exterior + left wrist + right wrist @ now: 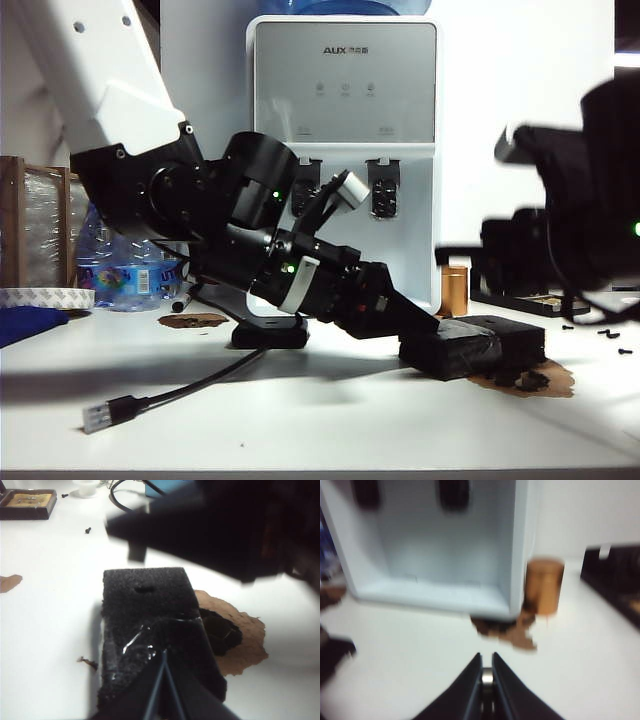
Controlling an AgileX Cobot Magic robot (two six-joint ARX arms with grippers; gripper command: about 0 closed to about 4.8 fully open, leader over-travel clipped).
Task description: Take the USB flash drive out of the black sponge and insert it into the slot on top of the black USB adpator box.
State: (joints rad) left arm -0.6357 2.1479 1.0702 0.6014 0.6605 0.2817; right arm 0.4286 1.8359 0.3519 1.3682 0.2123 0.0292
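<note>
Right pincer (487,672) clamps USB flash drive (487,676), long axis across fingers; left pincer (163,672) closed, on black sponge (145,605).

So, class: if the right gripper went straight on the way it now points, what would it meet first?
Probably bare table, then the water dispenser's base. The right gripper, shut on a small silver piece, likely the USB flash drive, points that way; depth is unclear.
</note>
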